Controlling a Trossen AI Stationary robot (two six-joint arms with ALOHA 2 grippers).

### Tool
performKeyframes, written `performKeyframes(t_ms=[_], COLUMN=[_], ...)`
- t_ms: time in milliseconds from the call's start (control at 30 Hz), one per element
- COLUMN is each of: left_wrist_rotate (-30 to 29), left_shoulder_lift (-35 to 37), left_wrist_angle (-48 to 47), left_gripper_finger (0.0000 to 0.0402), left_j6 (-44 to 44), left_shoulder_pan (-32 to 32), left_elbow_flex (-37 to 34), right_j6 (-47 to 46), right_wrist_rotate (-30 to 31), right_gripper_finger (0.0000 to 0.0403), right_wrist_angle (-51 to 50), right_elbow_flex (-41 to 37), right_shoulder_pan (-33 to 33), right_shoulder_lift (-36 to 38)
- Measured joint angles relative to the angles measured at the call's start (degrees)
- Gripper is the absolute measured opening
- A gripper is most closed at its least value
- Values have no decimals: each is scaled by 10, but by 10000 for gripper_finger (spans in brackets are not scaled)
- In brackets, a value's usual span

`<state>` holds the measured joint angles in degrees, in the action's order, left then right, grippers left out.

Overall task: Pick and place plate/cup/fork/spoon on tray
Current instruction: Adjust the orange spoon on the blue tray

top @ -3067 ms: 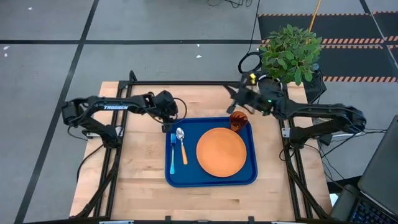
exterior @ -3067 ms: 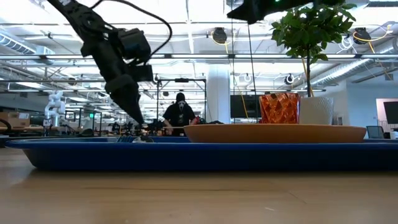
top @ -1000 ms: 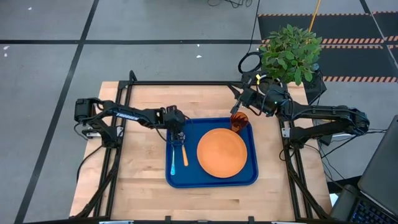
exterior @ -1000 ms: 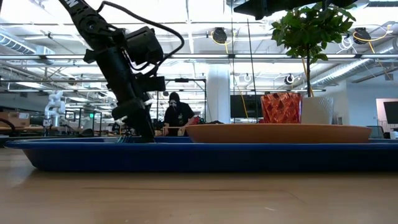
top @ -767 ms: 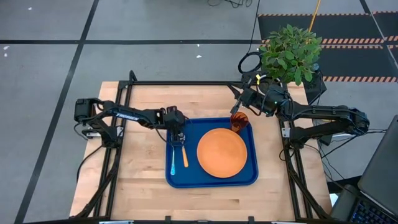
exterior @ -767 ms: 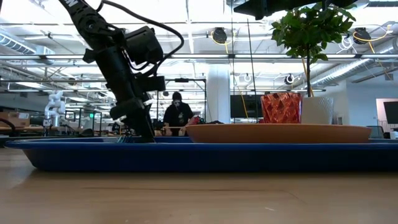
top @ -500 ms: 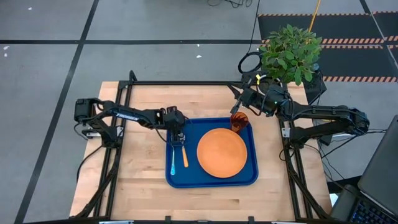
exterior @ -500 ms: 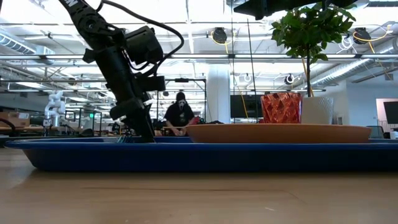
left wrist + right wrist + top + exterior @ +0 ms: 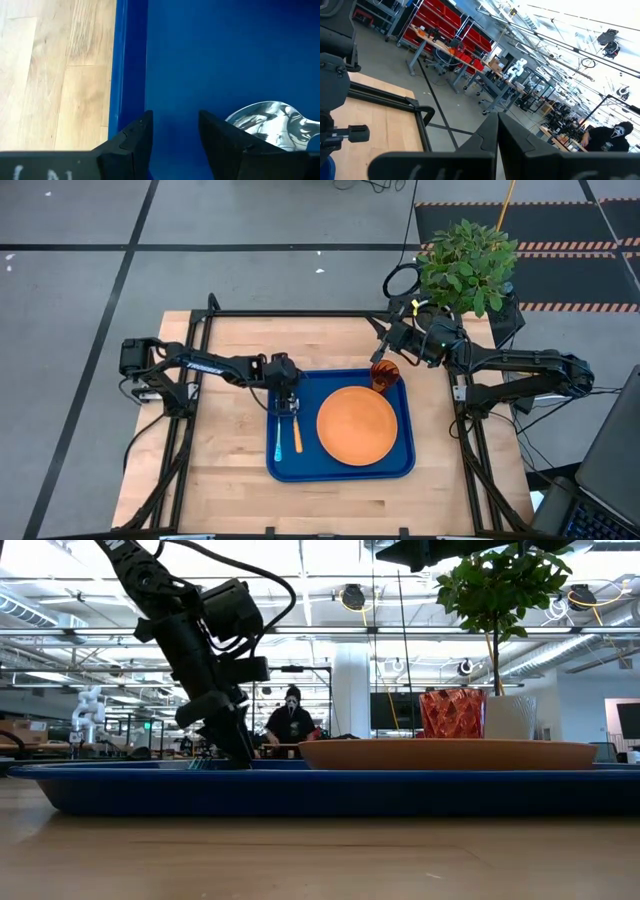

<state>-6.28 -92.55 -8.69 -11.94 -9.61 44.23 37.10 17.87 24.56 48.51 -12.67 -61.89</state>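
On the tray's left side: left gripper (image 9: pixel 286 402) down low at the far-left corner of the large blue rectangular plastic tray (image 9: pixel 340 471), tips close to the tray floor in the low view (image 9: pixel 238 755).
Left gripper state: fingers (image 9: pixel 135 142) parted a little, bare blue tray floor showing in the gap, nothing clamped.
Spoon: shiny silver bowl and orange handle (image 9: pixel 295 430), flat on the tray just beside the gripper; bowl gleaming right next to one finger in the left wrist view (image 9: pixel 272 120), untouched by the look of it.
Fork: thin light-blue plastic fork (image 9: pixel 278 435), lying on the tray alongside the spoon, between it and the left rim.
Plate: round flat plain orange plate (image 9: pixel 357 425), resting on the tray's right half.
Cup: small translucent dark orange-red tumbler (image 9: pixel 385 374), upright in the tray's far-right corner, just beside the plate; seen behind the plate's rim in the low view (image 9: pixel 449 713).
Right gripper (image 9: pixel 385 346): raised beyond the tray's far edge, near the cup; fingers (image 9: pixel 487 137) pressed together, holding nothing.
Progress: all four pieces on the tray, placing looking finished.
Left to do: probably just pulling the left arm clear of the cutlery.
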Motion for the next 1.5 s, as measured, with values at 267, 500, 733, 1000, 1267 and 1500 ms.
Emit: performKeyframes(t_ms=[267,500,733,1000,1267,1500], left_wrist_rotate=[2,2,9,23,23,23], left_shoulder_lift=[0,0,0,0,0,0], left_wrist_angle=[0,0,-1,-1,15,28], left_gripper_finger=[161,161,161,161,161,161], left_j6=[-2,-1,-1,-2,-3,-3], left_shoulder_pan=[0,0,0,0,0,0], left_elbow_flex=[0,0,0,0,0,0], right_j6=[0,0,0,0,0,0], right_wrist_rotate=[0,0,0,0,0,0], right_gripper_finger=[2,2,2,2,2,2], right_wrist_angle=[0,0,0,0,0,0], right_elbow_flex=[0,0,0,0,0,0], right_shoulder_pan=[0,0,0,0,0,0], right_shoulder_lift=[0,0,0,0,0,0])
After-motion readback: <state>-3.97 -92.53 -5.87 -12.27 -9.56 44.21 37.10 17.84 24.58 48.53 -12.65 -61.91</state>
